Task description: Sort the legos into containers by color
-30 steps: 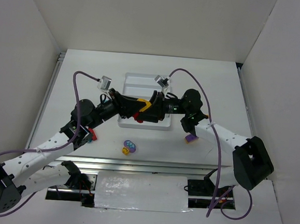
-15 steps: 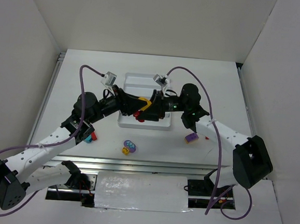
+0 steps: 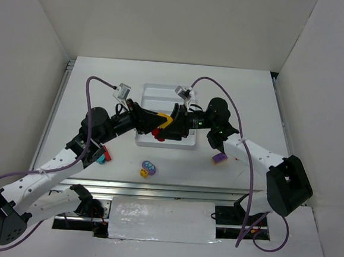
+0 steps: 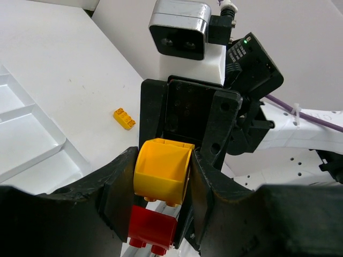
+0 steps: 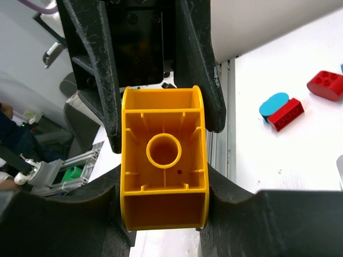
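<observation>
Over the white tray [image 3: 162, 95] my two grippers meet nose to nose. My left gripper [image 3: 154, 126] [image 4: 161, 182] is shut on a yellow lego [image 4: 163, 171] [image 3: 168, 121]. A red lego [image 4: 153, 230] [image 3: 158, 133] sits right under it at my right gripper's fingers. From the other side my right gripper [image 3: 173, 124] [image 5: 163, 179] is shut on that yellow lego [image 5: 163, 176], whose hollow underside faces its camera. The tray compartments [image 4: 32, 134] that show hold nothing; the front part is hidden under the grippers.
Loose legos lie on the table: a purple one [image 3: 219, 158] at the right, a yellow and purple pair [image 3: 147, 169] in front, a teal and red pair [image 3: 102, 157] [image 5: 278, 110] at the left, another red one [image 5: 325, 84], and a small yellow-orange one [image 4: 124, 119].
Both arms shifted slightly, the right elbow drawing back off the purple lego. The two grippers stayed together over the tray's front with the yellow lego between them.
</observation>
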Robot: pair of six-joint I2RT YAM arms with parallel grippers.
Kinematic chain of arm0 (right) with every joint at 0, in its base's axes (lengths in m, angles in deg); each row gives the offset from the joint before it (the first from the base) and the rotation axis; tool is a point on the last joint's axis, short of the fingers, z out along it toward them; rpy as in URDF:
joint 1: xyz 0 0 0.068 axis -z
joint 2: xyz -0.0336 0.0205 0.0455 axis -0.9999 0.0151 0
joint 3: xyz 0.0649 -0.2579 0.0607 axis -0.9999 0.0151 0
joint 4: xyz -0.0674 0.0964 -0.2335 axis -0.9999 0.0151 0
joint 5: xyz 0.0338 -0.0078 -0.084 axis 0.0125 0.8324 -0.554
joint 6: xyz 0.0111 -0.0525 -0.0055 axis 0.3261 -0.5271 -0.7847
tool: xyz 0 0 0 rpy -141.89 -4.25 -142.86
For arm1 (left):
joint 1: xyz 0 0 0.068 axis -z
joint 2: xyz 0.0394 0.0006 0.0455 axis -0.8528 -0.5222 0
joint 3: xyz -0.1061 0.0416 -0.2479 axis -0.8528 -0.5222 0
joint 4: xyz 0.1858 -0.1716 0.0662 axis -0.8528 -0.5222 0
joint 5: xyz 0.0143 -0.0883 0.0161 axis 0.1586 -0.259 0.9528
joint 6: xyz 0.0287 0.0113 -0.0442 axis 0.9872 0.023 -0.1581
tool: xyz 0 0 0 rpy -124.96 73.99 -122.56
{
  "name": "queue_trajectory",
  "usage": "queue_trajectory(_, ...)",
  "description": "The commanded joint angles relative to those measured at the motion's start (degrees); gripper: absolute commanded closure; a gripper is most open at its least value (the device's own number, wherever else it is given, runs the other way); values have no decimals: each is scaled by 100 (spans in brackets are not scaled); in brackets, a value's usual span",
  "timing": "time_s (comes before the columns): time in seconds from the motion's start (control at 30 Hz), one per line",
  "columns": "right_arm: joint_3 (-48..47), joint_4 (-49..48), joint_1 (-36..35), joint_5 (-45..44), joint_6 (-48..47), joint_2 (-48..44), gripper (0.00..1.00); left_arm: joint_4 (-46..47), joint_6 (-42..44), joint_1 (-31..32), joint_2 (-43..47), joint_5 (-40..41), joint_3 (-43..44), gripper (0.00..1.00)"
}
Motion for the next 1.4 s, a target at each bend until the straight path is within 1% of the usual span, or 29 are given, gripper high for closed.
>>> queue_trajectory(0.0,268,-617,177,349,345,-57,99,666,6,-319,405,1083,93,100)
queue_trajectory(0.07,286,-959,168,437,636,13,94,684,-20,-354,449,1127,75,100)
queue_trajectory(0.13,286,-1075,177,463,760,39,92,710,6,-407,475,1109,58,100)
queue_trajectory(0.2,242,-927,177,446,637,39,90,798,24,-468,475,1065,23,100)
queue_trajectory(0.27,198,-681,177,385,540,31,84,955,-20,-521,467,1030,-21,100)
queue_trajectory(0.33,181,-601,177,341,470,31,77,1070,-99,-574,458,1021,-83,100)
queue_trajectory(0.4,172,-574,177,288,470,39,67,1228,-178,-609,440,1030,-162,100)
queue_trajectory(0.43,163,-513,177,244,452,39,58,1281,-213,-609,440,1039,-197,100)
queue_trajectory(0.47,163,-487,168,218,435,48,58,1325,-240,-618,440,1056,-232,100)
queue_trajectory(0.5,154,-504,168,209,434,48,60,1395,-284,-609,432,1074,-250,100)
queue_trajectory(0.53,163,-547,177,174,452,48,68,1439,-301,-618,414,1083,-267,100)
queue_trajectory(0.6,137,-461,177,-62,400,74,77,1518,-345,-627,362,1179,-303,100)
queue_trajectory(0.63,67,-199,177,-203,347,92,87,1606,-337,-618,326,1232,-312,100)
queue_trajectory(0.7,-30,49,229,-615,259,206,94,1694,-258,-618,160,1363,-285,100)
queue_trajectory(0.73,-91,102,247,-713,293,267,93,1773,-232,-618,81,1460,-250,100)
queue_trajectory(0.8,-153,163,317,-872,285,443,84,1800,-48,-635,-218,1505,-49,100)
queue_trajectory(0.87,-223,330,352,-1065,241,531,71,1861,76,-636,-394,1470,162,100)
queue_trajectory(0.9,-241,375,379,-1092,206,584,63,1896,172,-644,-534,1443,198,100)
queue_trajectory(0.93,-198,210,388,-1084,223,602,55,1966,225,-653,-605,1408,242,100)
queue_trajectory(0.97,-189,217,414,-1118,232,611,51,1984,269,-653,-666,1399,312,100)
queue_trajectory(1.07,-188,357,510,-1320,171,602,45,2063,366,-670,-886,1373,382,100)
queue_trajectory(1.13,-223,584,563,-1452,48,611,43,2116,384,-688,-1018,1338,391,100)
queue_trajectory(1.17,-232,629,590,-1470,-13,619,44,2134,375,-697,-1053,1338,374,100)
queue_trajectory(1.2,-224,665,599,-1557,-83,637,49,2221,349,-714,-1115,1338,357,100)
queue_trajectory(1.23,-258,1030,625,-1749,-136,637,53,2248,358,-723,-1150,1373,339,100)
queue_trajectory(1.27,-285,1260,669,-2039,-198,646,59,2266,375,-723,-1194,1425,321,100)
queue_trajectory(1.3,-303,1463,686,-2590,-268,681,63,2196,462,-732,-1281,1504,339,100)
queue_trajectory(1.33,-294,1743,704,-2787,-303,681,62,2117,507,-750,-1326,1653,417,100)
queue_trajectory(1.37,-259,1798,704,-2919,-365,672,60,2038,490,-863,-1405,1672,479,100)
